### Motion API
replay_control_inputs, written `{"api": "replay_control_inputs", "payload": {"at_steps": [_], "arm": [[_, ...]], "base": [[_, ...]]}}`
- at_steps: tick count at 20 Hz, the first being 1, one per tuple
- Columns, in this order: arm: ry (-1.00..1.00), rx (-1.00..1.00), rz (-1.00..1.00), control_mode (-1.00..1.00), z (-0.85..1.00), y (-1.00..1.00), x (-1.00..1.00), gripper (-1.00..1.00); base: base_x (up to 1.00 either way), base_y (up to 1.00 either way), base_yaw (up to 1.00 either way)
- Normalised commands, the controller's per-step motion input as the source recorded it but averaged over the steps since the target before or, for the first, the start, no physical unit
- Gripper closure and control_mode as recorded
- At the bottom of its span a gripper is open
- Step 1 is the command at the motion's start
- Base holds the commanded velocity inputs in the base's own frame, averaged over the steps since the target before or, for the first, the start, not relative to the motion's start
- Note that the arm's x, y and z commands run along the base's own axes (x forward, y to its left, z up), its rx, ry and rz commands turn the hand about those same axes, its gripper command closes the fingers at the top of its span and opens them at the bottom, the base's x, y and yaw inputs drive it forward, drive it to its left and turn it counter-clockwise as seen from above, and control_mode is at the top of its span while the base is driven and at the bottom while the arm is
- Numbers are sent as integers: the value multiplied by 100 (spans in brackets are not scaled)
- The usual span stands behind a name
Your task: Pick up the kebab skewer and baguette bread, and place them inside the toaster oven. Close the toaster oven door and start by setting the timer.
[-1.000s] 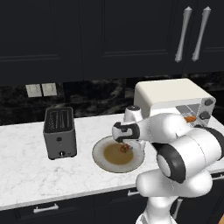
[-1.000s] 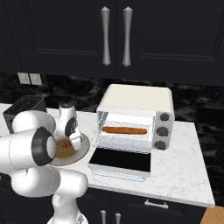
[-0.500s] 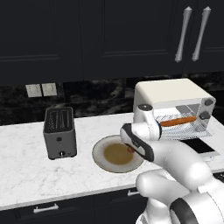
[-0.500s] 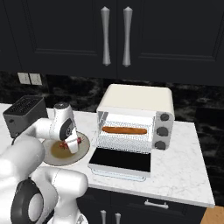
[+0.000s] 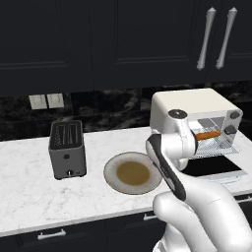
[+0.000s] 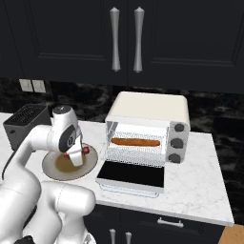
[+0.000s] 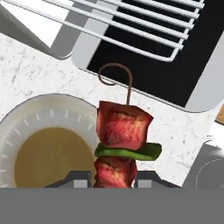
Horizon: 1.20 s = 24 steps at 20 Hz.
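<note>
My gripper [image 7: 114, 180] is shut on the kebab skewer [image 7: 123, 133], whose red and green chunks and looped metal end stick out ahead of the fingers. In the right base view the gripper [image 6: 77, 155] hangs just above the plate's right edge, with a red chunk of the skewer [image 6: 86, 150] showing beside it. The toaster oven [image 6: 148, 110] stands to the right. Its door [image 6: 133, 175] lies folded down flat, dark glass up. The baguette bread [image 6: 136, 142] lies on the wire rack inside and also shows as an orange loaf [image 5: 209, 134] in the left base view.
A round plate [image 5: 112, 170] with a brown centre sits on the marble counter, left of the oven door. A grey two-slot toaster [image 5: 67, 148] stands further left. Dark cabinets with silver handles [image 6: 126, 39] hang above. The oven's knobs [image 6: 175, 143] run down its right side.
The gripper has lifted the kebab skewer off the plate and carried it right toward the open oven door. The arm has swung round with it. The baguette has stayed on the rack.
</note>
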Motion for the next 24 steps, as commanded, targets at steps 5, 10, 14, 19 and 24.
{"api": "replay_control_inputs", "payload": {"at_steps": [5,10,14,19,24], "arm": [[-6,0,-4,-100,46,-56,-59,100],[-7,1,-4,-100,37,-69,-33,100],[-13,2,-3,-100,34,-77,-27,100],[-7,8,-1,-100,35,-77,1,100],[-3,9,0,-100,31,-64,17,100]], "base": [[0,0,0],[0,0,0],[0,0,0],[0,0,0],[0,0,0]]}}
